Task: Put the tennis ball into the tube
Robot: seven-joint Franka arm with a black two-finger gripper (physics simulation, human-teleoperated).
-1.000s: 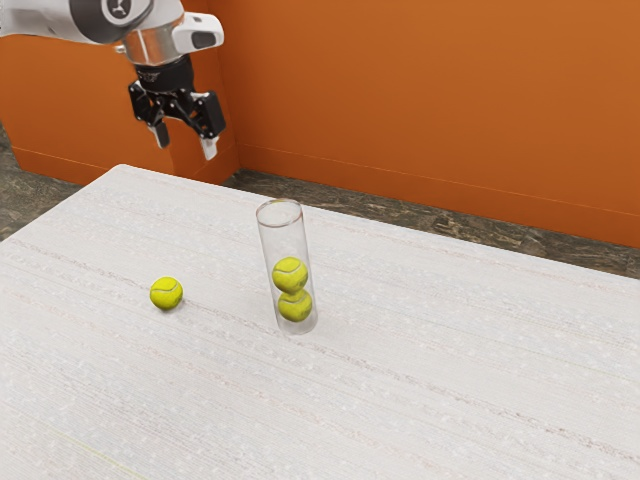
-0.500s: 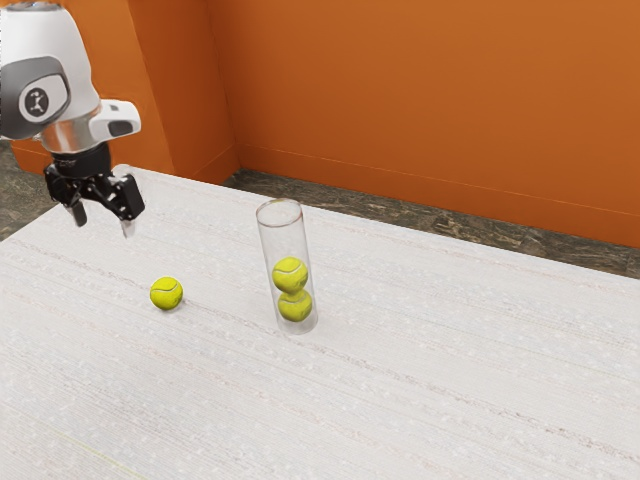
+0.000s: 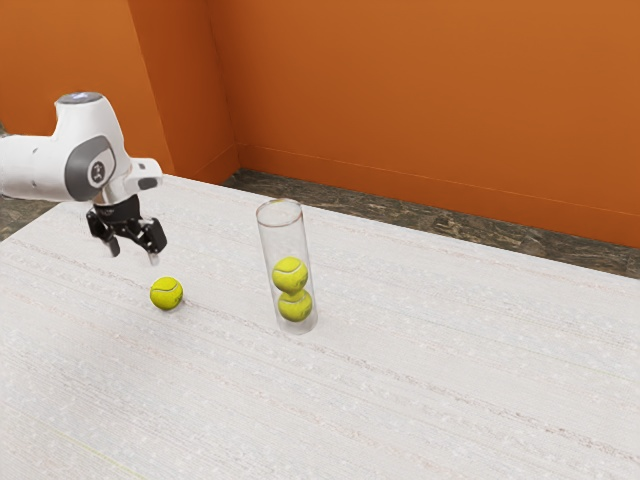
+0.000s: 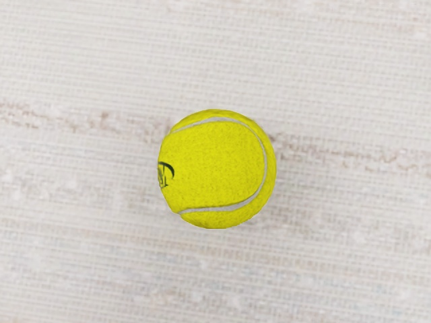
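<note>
Orange walls (image 3: pixel 420 110) above dark, mottled floor (image 3: pixel 400 213).

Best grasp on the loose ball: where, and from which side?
From above, fingers astride the ball at its widest. It's round, so any finger heading should do, and it sits apart from the tube. The open gripper already hangs over it.

spreads wide and flat as an off-white surface (image 3: pixel 450 370), with a woven-looking grain and thin, patchy brownish streaks. carries a loose yellow tennis ball (image 3: pixel 166 294) toward the exterior view's left, resting along one such streak and showing a pale curved seam and a small dark mark. also bears a clear tube (image 3: pixel 282 238), standing upright, apart from the ball, farther toward the exterior view's right.
</note>
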